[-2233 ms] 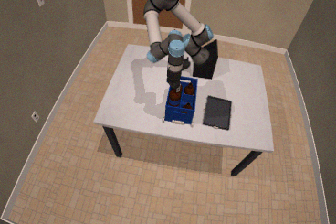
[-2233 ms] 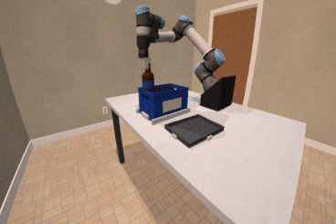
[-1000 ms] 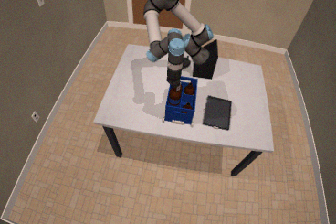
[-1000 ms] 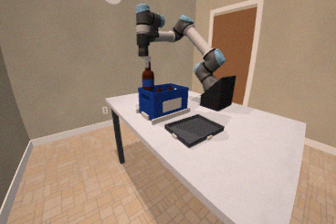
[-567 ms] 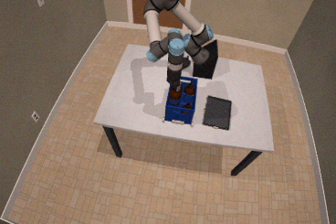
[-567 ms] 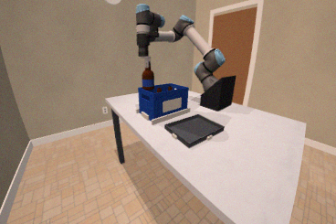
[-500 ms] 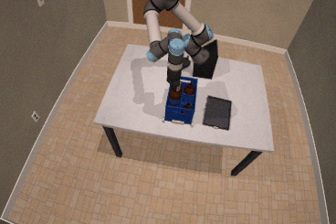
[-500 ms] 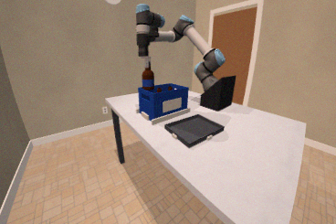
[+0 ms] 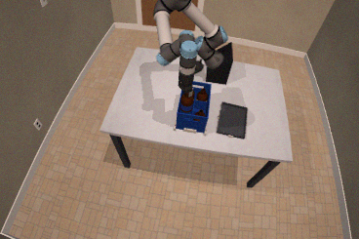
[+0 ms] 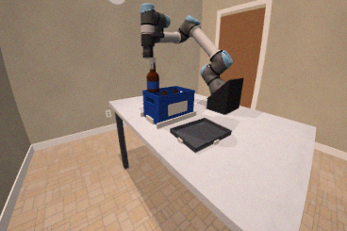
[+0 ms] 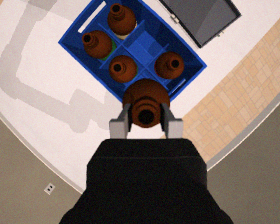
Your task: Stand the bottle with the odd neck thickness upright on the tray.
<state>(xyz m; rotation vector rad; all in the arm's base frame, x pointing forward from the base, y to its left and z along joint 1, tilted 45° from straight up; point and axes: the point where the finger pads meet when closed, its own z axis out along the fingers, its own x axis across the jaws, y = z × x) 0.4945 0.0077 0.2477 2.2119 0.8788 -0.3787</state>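
Observation:
My gripper (image 9: 189, 92) (image 10: 152, 68) (image 11: 146, 112) is shut on the neck of a brown bottle (image 9: 186, 101) (image 10: 152, 84) (image 11: 147, 89) with a blue label. The bottle is upright and raised well above the others; its foot is hidden behind the wall of the blue crate (image 9: 190, 124) (image 10: 157, 108) (image 11: 192, 70). Four other brown bottles (image 11: 122, 20) (image 11: 97, 44) (image 11: 123, 68) (image 11: 169, 65) stand in crate compartments. The dark tray (image 9: 232, 120) (image 10: 200, 133) (image 11: 203, 22) lies beside the crate and holds nothing. Neck thicknesses are hard to compare here.
A black angular block (image 9: 223, 67) (image 10: 227, 95) stands by the arm's base, behind the crate and tray. Pale strips (image 10: 176, 120) lie along the crate's foot. The white table (image 9: 263, 111) (image 10: 264, 155) has its front edge close to crate and tray.

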